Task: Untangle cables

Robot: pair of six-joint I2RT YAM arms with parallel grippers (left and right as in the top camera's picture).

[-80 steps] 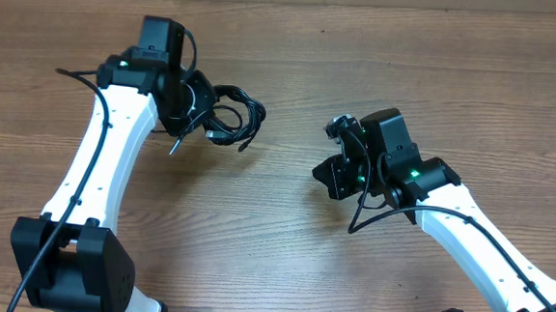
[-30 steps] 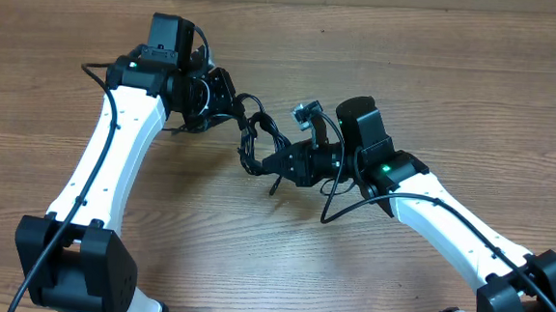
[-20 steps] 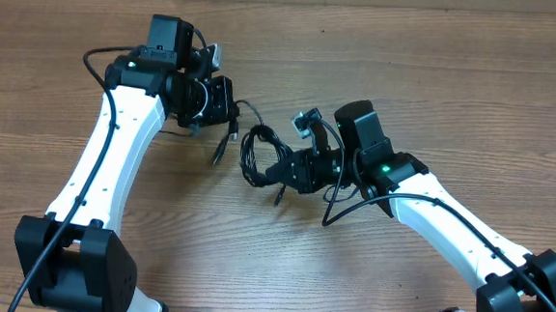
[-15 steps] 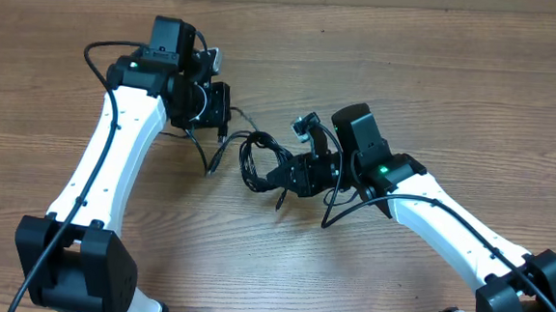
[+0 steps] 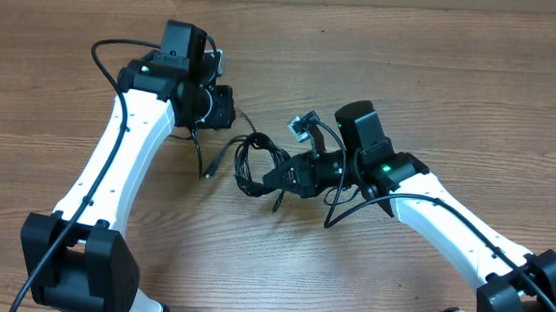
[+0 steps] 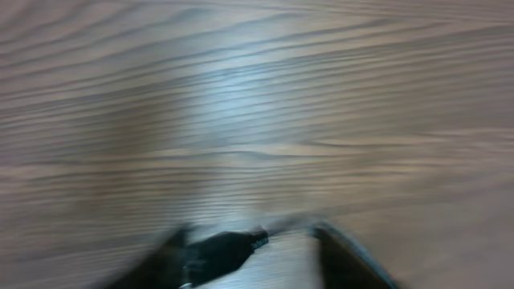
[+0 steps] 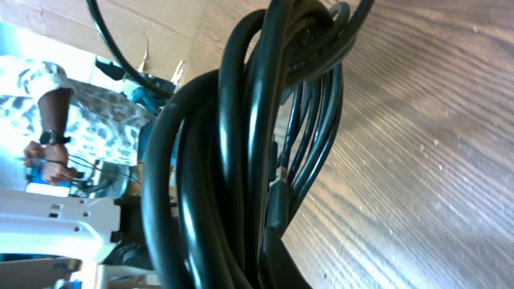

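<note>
Clamping down hard, the right gripper (image 5: 282,173) has its jaws closed on the cables (image 5: 251,164), a coil of black loops bulging just past its fingertips and filling the right wrist view. Across from it, the left gripper (image 5: 225,109) hangs near the coil but apart from it. Its wrist view is smeared, yet the fingers (image 6: 341,253) look parted, with a small dark plug-like end (image 6: 221,250) low between them; gripped or not, I cannot tell. One strand (image 5: 212,164) sticks out of the coil in the air by the left gripper, its tip well above the table. The play here, I'd say, is teasing out that single strand. The right gripper should anchor the coil firmly while the left takes the strand close to its tip. It should draw away slowly and level above the table, easing off if a loop starts cinching instead of sliding.
</note>
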